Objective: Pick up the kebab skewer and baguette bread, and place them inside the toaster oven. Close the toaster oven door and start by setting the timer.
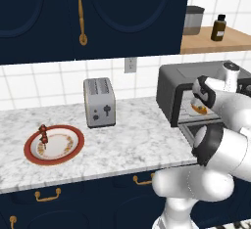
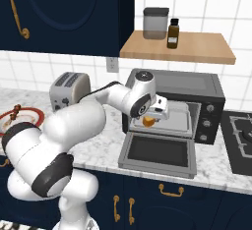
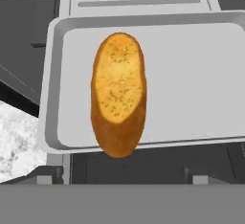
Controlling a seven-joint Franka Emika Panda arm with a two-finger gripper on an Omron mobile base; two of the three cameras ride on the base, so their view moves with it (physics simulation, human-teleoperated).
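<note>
reaching into the open toaster oven (image 2: 173,107), the gripper (image 2: 153,117) has its fingers wide open, the baguette bread (image 3: 118,94) released at the near left part of the inner metal tray (image 3: 191,65). the toaster oven door (image 2: 156,153) lies folded down flat. the kebab skewer (image 1: 43,135) rests on the left edge of the red-rimmed plate (image 1: 69,152), left of the silver toaster (image 1: 99,102).

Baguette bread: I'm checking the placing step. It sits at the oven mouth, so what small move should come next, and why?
Probably back the open gripper out, as the bread is already let go. The baguette bread hangs over the tray's near rim, one end past the edge, with the gripper at the toaster oven opening above the open door.
</note>
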